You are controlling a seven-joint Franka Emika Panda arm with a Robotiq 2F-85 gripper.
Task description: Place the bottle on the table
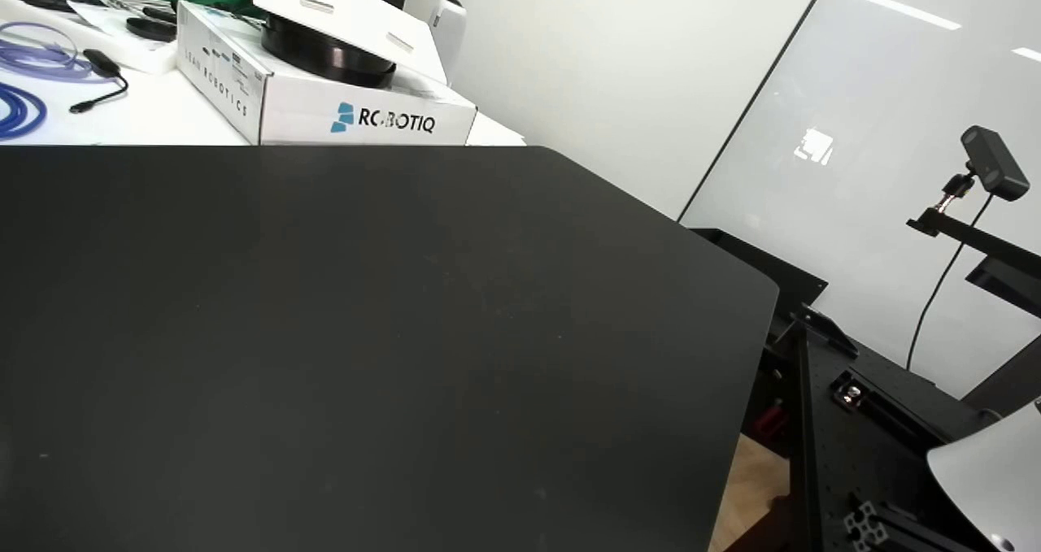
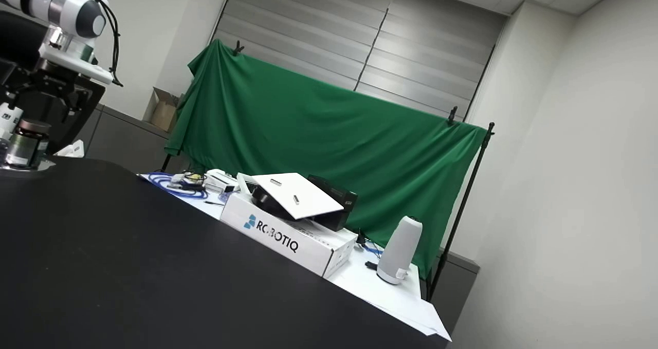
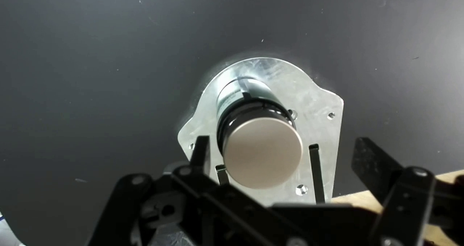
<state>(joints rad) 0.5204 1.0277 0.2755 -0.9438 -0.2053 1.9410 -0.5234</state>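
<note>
Dark bottle (image 3: 258,132) on plate (image 3: 313,101) near table (image 3: 108,86) edge, wide-apart fingers (image 3: 369,162) above.

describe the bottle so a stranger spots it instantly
In the wrist view, find the black table, then the silvery metal plate lying on it. The bottle stands on that plate: a cylinder whose smooth, round, pinkish-beige lid sets it apart from the flat, holed plate beneath.

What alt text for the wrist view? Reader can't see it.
Upright bottle with a flat beige cap, seen from above, on a silvery metal plate lying on the black table. Open gripper at the bottom, fingers either side of the cap, not touching it.
</note>
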